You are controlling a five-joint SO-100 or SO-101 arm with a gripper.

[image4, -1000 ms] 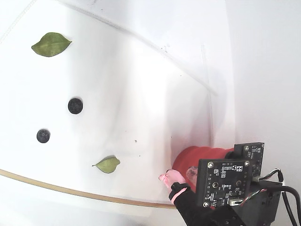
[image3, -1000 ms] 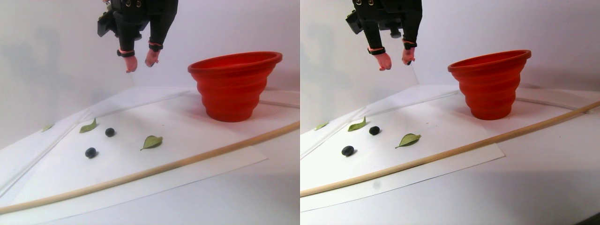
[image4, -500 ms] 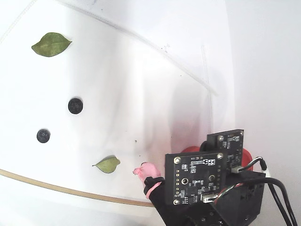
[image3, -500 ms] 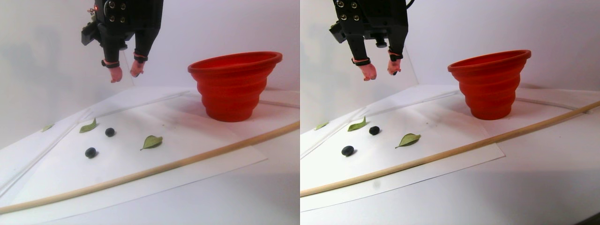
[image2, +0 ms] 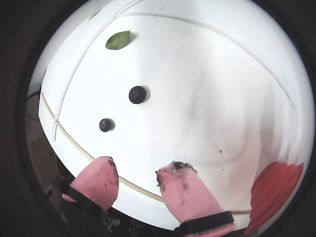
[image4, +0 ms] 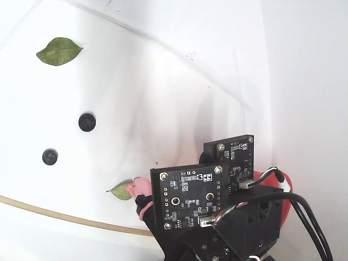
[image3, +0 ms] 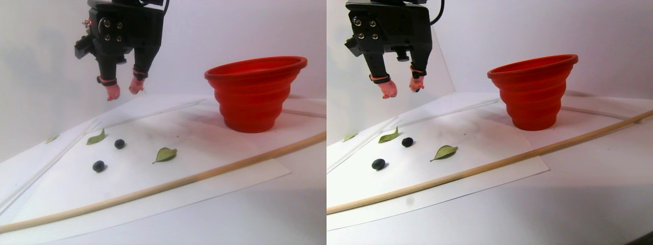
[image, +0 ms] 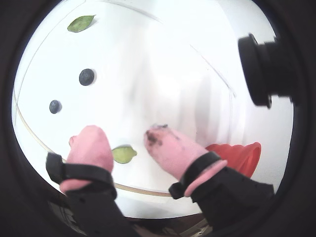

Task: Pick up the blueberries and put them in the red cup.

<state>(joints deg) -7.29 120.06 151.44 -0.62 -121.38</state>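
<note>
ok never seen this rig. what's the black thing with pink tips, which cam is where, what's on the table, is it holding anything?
It is a small robot arm. The black block ends in its hand, two fingers in pink covers, open and empty.

Two pictures come from fisheye cameras on the hand, looking down past the fingers. The wide picture is two side-on views next to each other. The last looks down from above the arm's circuit boards.

On the white paper lie two blueberries, a few green leaves and a long wooden stick. The red cup stands to the right in the side view.
</note>
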